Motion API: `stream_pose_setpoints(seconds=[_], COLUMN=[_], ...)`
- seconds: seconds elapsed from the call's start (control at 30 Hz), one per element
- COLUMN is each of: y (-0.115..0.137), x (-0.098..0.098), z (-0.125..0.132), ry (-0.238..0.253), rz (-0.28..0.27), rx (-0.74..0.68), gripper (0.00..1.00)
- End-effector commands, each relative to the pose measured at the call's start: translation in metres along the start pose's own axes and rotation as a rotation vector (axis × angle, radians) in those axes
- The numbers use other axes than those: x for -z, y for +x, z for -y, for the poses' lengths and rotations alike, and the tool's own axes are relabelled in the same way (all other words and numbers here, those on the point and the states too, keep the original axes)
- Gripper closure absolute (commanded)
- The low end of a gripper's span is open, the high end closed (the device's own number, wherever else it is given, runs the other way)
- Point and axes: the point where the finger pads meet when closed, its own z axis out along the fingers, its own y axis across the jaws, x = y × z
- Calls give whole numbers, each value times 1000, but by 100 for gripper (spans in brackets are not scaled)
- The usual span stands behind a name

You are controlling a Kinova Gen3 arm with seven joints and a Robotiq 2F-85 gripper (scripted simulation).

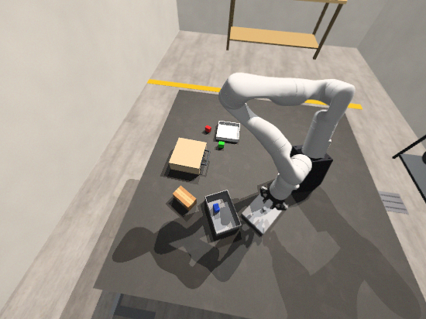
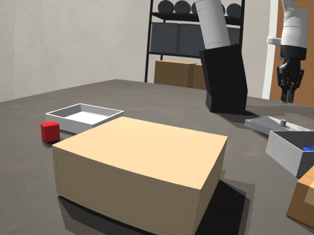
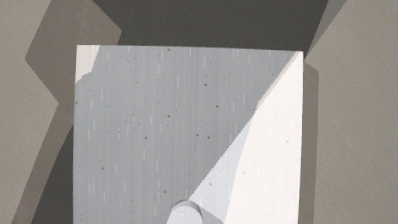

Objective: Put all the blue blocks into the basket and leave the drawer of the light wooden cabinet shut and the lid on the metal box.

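Exterior shows the pincer [image 1: 274,200] [image 2: 287,101] slightly parted, empty, above the metal lid [image 1: 259,219] [image 2: 261,123] [image 3: 150,125] (that's beside the open box [image 1: 232,231] [image 2: 281,152]); wrist's bottom edge crops the lid's knob [image 2: 282,122] [image 3: 186,215].
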Motion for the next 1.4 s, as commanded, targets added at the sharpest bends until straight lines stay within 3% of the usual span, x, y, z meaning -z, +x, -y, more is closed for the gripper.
stream_pose_setpoints(seconds=[0.0, 0.53, 0.9, 1.37], y=[-1, -1, -1, -1], x=[10, 67, 81, 83], z=[0, 0, 0, 0], ry=[0, 0, 0, -1], rz=[1, 1, 1, 2], rx=[0, 0, 0, 0], gripper=[60, 60, 60, 60])
